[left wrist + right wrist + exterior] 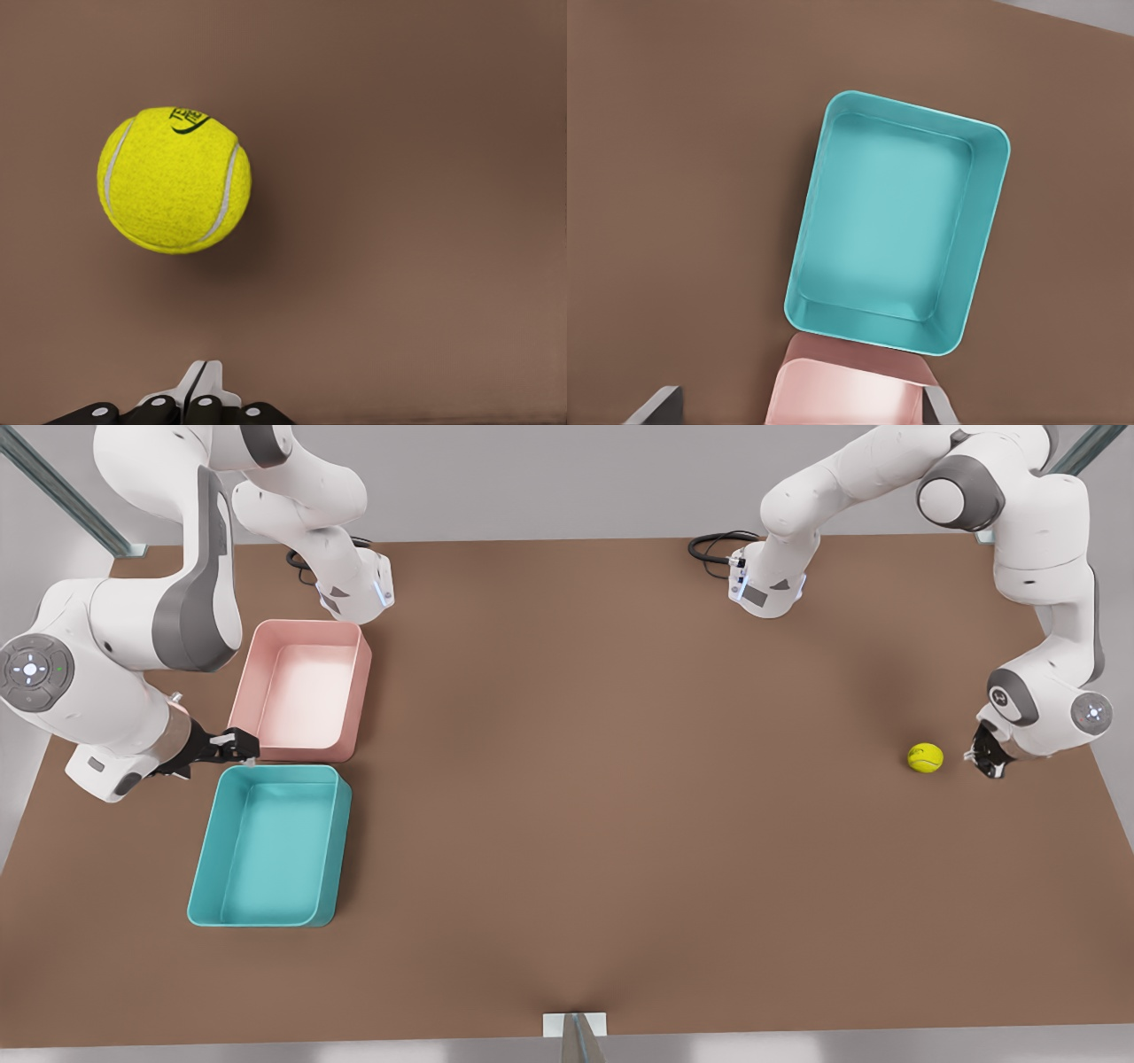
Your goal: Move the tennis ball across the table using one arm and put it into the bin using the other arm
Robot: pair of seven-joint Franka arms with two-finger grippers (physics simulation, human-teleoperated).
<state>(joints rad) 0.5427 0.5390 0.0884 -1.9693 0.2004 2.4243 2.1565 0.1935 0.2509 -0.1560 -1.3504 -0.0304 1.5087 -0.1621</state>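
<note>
The yellow-green tennis ball (925, 757) (174, 180) lies on the brown table (620, 779) near the front view's right edge. Just to its right, low over the table, my left gripper (988, 760) (202, 382) is shut and empty, a short gap from the ball. The teal bin (276, 769) (982, 235) stands empty at the front view's left. My right gripper (241, 746) hovers open over the seam between the teal bin and the pink tub, holding nothing.
An empty pink tub (357, 691) (842, 390) sits directly behind the teal bin, almost touching it. Both arm bases (766, 584) stand at the table's far edge with black cables. A wide stretch of bare tabletop separates the ball from the bins.
</note>
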